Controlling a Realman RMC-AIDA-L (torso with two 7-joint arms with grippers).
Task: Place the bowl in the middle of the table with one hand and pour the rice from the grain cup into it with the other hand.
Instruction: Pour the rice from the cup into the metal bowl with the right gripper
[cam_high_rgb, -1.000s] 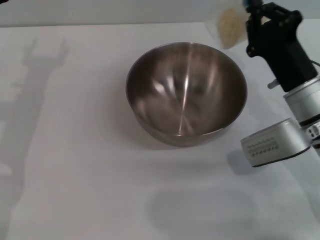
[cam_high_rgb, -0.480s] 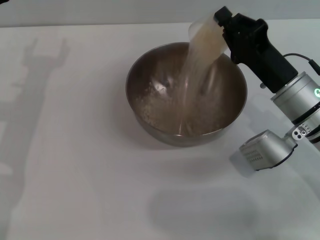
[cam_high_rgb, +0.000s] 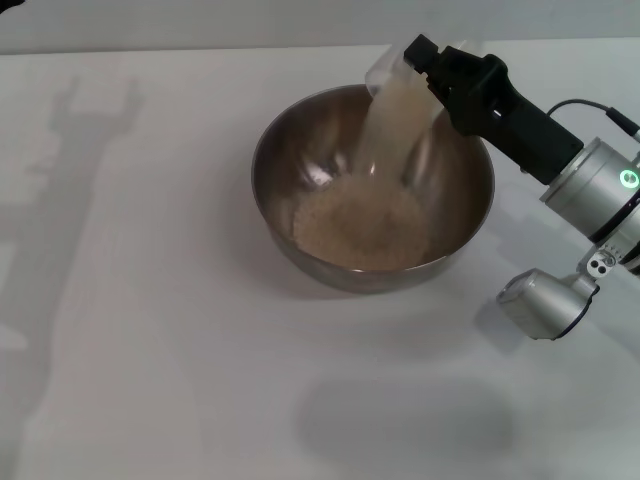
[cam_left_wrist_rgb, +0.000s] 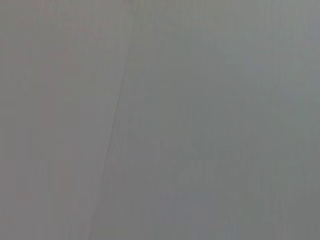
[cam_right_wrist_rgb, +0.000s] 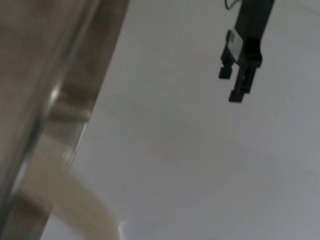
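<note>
The grain cup (cam_high_rgb: 400, 95) is tipped steeply over the far rim of the bowl (cam_high_rgb: 275, 215), mid-table (cam_high_rgb: 150, 300). The rice (cam_high_rgb: 355, 228) lies heaped inside. The right gripper (cam_high_rgb: 440, 75) is clamped on the cup. The left gripper (cam_right_wrist_rgb: 239, 75) hangs well away, fingers apart. Risk: if the cup swings outside the rim, the last grains may scatter.
</note>
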